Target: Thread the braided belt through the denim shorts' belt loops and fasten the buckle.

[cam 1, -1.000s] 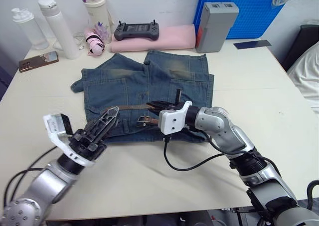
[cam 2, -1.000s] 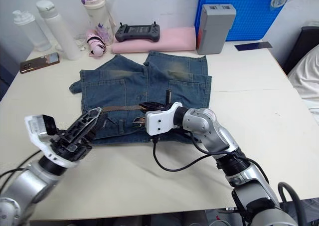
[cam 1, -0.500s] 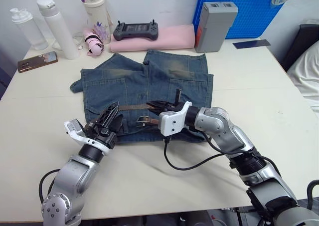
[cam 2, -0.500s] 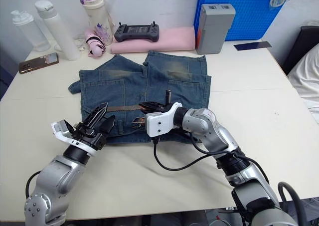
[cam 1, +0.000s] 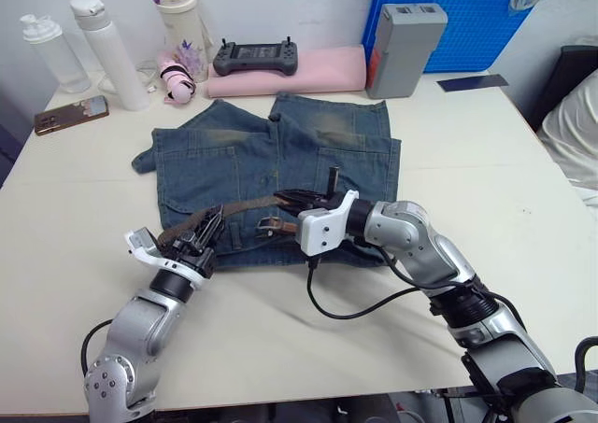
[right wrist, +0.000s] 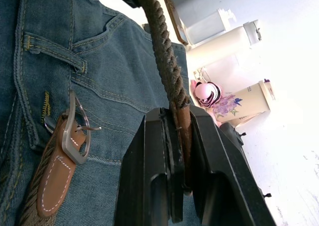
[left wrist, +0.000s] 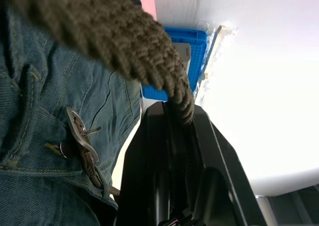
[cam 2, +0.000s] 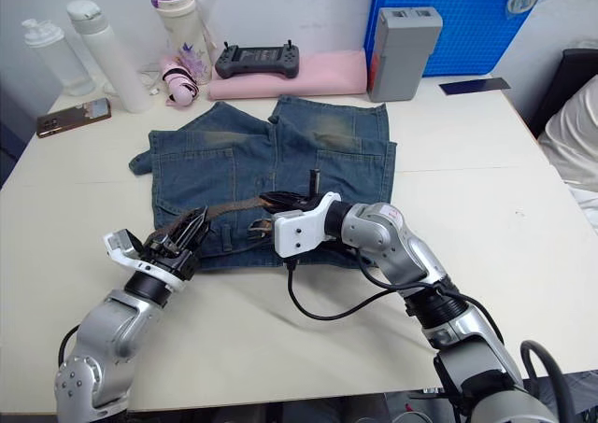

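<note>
The denim shorts (cam 1: pixel 308 143) lie flat mid-table, waistband towards me. The braided belt (cam 1: pixel 245 205) hangs lifted over the waistband as a brown strap between my two grippers. My left gripper (cam 1: pixel 213 221) is shut on the belt's left part; the woven strap (left wrist: pixel 149 66) runs between its fingers. My right gripper (cam 1: pixel 283 198) is shut on the belt near its leather tip (right wrist: pixel 184 117). The buckle (cam 1: pixel 269 224) lies on the denim just below the strap, its silvery frame (right wrist: pixel 75 131) and pin showing. A belt loop (right wrist: pixel 52 51) crosses the waistband nearby.
Along the back stand two white bottles (cam 1: pixel 107 49), a flowered tumbler (cam 1: pixel 182 26), a phone (cam 1: pixel 70 115), a controller (cam 1: pixel 255 57) on a pink pad, a grey box (cam 1: pixel 404 48) and a blue crate (cam 1: pixel 467 17). A black cable (cam 1: pixel 355 306) loops from my right wrist.
My left arm has come forward to the shorts' left waistband and its open gripper has shut on the belt. The right arm has stayed put.
</note>
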You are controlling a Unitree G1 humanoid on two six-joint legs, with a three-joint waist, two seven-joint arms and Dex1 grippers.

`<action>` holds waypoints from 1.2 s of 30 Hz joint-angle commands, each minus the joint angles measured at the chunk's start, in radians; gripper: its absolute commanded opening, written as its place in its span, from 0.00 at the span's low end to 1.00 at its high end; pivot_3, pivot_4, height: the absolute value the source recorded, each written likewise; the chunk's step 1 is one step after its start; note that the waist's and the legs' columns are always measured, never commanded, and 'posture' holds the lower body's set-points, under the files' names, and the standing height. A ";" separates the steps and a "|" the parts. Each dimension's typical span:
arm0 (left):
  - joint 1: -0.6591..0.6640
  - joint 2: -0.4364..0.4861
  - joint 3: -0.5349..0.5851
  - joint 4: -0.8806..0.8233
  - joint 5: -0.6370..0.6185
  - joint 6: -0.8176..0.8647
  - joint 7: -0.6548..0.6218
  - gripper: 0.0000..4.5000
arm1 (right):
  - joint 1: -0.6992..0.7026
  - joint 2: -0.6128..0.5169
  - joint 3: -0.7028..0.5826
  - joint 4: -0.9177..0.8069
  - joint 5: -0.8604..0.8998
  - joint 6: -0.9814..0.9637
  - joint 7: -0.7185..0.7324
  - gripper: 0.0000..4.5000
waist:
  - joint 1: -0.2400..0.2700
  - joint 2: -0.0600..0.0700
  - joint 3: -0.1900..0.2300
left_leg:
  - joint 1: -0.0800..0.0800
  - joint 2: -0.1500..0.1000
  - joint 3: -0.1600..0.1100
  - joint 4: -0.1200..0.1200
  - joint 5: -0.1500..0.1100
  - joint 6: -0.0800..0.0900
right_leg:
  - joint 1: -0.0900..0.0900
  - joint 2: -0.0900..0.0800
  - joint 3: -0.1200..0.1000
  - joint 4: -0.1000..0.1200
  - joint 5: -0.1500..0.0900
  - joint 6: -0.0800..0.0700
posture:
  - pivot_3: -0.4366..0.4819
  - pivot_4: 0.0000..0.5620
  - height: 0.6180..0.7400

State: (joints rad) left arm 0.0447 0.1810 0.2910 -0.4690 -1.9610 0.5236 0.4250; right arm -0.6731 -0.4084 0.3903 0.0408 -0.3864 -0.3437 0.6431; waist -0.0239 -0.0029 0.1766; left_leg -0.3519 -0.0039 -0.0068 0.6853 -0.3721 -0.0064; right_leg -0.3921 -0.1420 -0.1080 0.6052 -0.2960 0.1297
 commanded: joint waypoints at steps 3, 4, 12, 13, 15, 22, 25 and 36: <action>-0.022 -0.022 0.023 -0.002 -0.011 0.013 -0.013 0.00 | 0.013 -0.003 -0.004 -0.065 0.027 -0.003 0.020 0.00 | 0.001 0.000 0.000 | 0.000 0.000 0.000 0.000 0.000 0.000 | 0.000 0.000 0.000 0.000 0.000 0.000 | 0.48 0.27 1.00; -0.026 -0.026 0.026 -0.002 -0.011 0.014 -0.012 0.00 | 0.020 0.003 -0.009 -0.071 0.046 0.026 0.033 0.00 | 0.002 0.000 0.000 | 0.000 0.000 0.000 0.000 0.000 0.000 | 0.000 0.000 0.000 0.000 0.000 0.000 | 0.48 0.27 1.00; 0.034 0.031 0.124 -0.111 -0.011 0.032 -0.091 0.00 | 0.066 0.018 -0.063 -0.132 0.181 0.265 0.115 0.82 | -0.001 0.000 0.000 | 0.000 0.001 -0.001 -0.001 0.000 0.000 | 0.000 0.000 0.000 -0.002 0.000 0.000 | 0.48 0.27 1.00; 0.053 0.050 0.146 -0.113 -0.011 0.032 -0.096 0.00 | 0.070 0.013 -0.075 -0.139 0.207 0.296 0.129 0.92 | -0.001 0.000 0.000 | 0.000 0.001 -0.001 -0.001 0.000 0.000 | 0.000 0.000 0.000 -0.002 0.000 0.000 | 0.48 0.27 1.00; 0.109 0.133 0.204 -0.099 -0.011 0.059 -0.134 0.00 | 0.078 -0.005 -0.100 -0.156 0.265 0.351 0.171 0.99 | -0.001 0.000 0.000 | -0.001 0.001 -0.001 -0.001 0.000 0.000 | 0.000 0.001 0.000 -0.003 0.000 0.000 | 0.48 0.27 1.00; 0.232 0.241 0.374 0.007 -0.011 0.060 -0.259 0.00 | 0.089 -0.042 -0.144 -0.180 0.375 0.449 0.243 0.99 | 0.005 0.001 0.001 | -0.001 0.001 -0.001 -0.002 -0.001 -0.001 | 0.000 0.002 0.000 -0.004 0.000 0.000 | 0.48 0.27 1.00; 0.252 0.271 0.376 0.034 -0.011 0.075 -0.277 0.00 | 0.096 -0.044 -0.143 -0.188 0.405 0.479 0.263 0.99 | 0.006 0.001 0.001 | -0.001 0.002 -0.001 -0.002 -0.001 -0.002 | 0.000 0.002 0.000 -0.004 0.000 0.000 | 0.48 0.27 1.00; 0.179 0.269 0.234 0.090 0.058 0.093 -0.289 0.00 | 0.133 -0.086 -0.137 -0.270 0.559 0.749 0.360 0.99 | 0.023 0.001 0.001 | -0.001 0.001 -0.001 -0.002 -0.001 -0.001 | 0.000 0.002 0.000 -0.003 0.000 0.000 | 0.48 0.27 1.00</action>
State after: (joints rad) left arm 0.2247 0.4501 0.5333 -0.3756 -1.9161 0.6132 0.1392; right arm -0.5397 -0.4784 0.2672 -0.1890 0.1483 0.3816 0.9909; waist -0.0006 -0.0015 0.1775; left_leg -0.3528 -0.0027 -0.0080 0.6837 -0.3731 -0.0079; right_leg -0.3921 -0.1403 -0.1074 0.6016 -0.2961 0.1294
